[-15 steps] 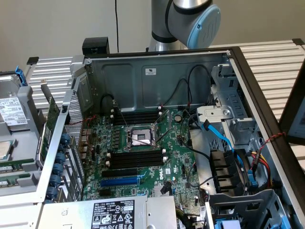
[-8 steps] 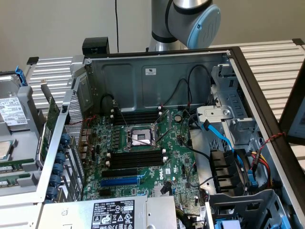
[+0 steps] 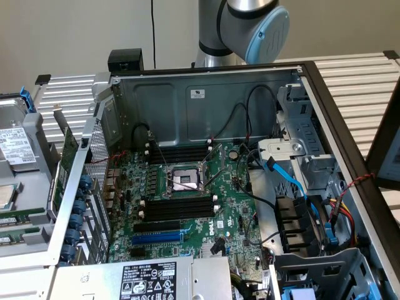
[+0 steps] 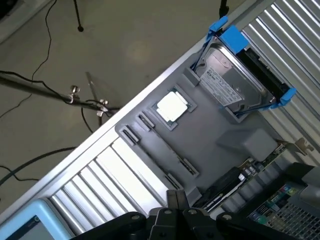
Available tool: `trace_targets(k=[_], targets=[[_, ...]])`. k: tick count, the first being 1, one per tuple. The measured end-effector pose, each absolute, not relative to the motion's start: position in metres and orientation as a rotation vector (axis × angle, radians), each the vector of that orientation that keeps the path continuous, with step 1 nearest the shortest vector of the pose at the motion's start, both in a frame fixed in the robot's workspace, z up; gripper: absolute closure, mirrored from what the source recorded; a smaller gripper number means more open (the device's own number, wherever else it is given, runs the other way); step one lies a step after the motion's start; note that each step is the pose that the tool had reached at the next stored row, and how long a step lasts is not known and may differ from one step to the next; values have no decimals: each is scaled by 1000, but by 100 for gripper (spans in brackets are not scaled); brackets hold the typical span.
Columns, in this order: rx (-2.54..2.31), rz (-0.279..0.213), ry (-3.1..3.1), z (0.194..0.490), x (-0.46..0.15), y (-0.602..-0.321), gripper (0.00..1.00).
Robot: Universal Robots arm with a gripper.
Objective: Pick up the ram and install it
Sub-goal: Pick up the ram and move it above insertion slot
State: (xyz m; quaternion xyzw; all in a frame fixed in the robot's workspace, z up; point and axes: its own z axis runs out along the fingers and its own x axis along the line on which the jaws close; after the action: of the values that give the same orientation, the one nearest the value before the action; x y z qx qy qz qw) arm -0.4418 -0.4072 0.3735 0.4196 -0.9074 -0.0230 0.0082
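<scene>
The motherboard (image 3: 231, 200) is green, its memory slots (image 3: 178, 208) black, with a blue expansion slot (image 3: 159, 239) at their six o'clock. A blue cable (image 3: 290, 178) lies at the board's three o'clock. The case wall (image 3: 187, 106) is plain grey, and the arm's joint cap (image 3: 265, 34) pale blue. A silver hard drive (image 4: 230, 82) sits in a blue caddy (image 4: 235, 37) on a grey tray (image 4: 215, 135). The hand (image 4: 177, 197) is black, and the tabletop (image 4: 120, 175) is ribbed silver.

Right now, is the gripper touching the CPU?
Apart. The wrist view shows the gripper clear of the CPU, with the RAM sticks on the gray tray between them.
</scene>
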Motion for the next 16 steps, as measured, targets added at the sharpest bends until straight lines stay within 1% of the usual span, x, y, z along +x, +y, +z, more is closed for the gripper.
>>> trace_targets(k=[16], targets=[[1708, -66, -2613, 373, -442, -407, 90]])
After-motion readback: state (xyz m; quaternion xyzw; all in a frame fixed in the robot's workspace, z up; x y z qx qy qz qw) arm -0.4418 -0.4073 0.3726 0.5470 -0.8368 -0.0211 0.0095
